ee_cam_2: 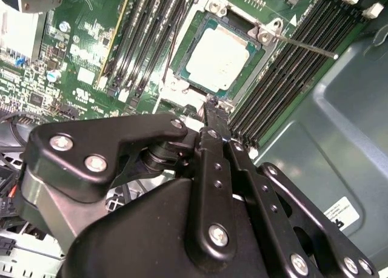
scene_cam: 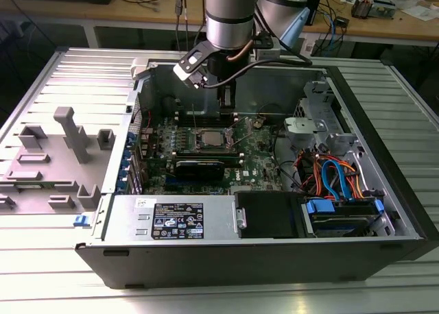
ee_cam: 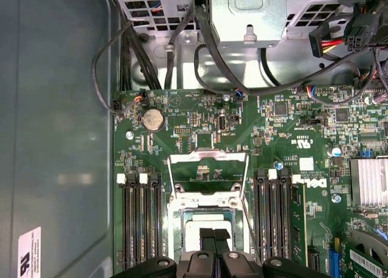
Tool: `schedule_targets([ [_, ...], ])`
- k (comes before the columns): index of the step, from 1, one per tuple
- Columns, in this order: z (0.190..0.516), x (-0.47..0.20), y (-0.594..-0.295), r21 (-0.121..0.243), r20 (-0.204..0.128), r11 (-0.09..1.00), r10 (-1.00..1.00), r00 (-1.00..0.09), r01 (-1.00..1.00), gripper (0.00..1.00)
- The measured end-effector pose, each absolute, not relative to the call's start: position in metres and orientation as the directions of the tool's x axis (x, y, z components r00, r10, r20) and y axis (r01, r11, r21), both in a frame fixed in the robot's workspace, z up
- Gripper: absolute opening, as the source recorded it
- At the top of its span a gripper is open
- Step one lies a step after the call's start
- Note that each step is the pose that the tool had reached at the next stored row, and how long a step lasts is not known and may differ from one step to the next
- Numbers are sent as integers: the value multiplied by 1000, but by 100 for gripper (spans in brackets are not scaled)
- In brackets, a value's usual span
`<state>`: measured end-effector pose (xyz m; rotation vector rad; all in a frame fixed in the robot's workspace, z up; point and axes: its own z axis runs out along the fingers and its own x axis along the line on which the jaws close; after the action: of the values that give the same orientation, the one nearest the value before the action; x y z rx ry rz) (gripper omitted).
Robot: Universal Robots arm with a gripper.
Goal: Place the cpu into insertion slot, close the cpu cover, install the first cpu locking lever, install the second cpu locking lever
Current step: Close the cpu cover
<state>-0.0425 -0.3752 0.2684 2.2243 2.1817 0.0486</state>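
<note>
Closed, empty hand [ee_cam_2: 210, 108] over cpu [ee_cam_2: 217, 58] in insertion slot [ee_cam_2: 251, 71], cpu cover [ee_cam: 209, 158] up: could bend pins if chip sits skewed.

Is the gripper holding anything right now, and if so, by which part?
Nothing is held. The gripper is shut and empty, close to the cpu, which lies in the insertion slot with the cpu cover open.
</note>
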Motion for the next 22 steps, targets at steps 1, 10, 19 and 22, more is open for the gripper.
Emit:
schedule_targets([
  [1, 268, -39, -375, 40, 4, -20, 1000, 19, 999, 11],
  [10, 268, -13, -375, 26, 5, -1, 1000, 1, 1000, 11],
  [19, 268, 5, -375, 12, 5, 49, 999, -49, 999, 11],
  [22, 268, 16, -375, 8, 5, 50, 999, -50, 999, 11],
])
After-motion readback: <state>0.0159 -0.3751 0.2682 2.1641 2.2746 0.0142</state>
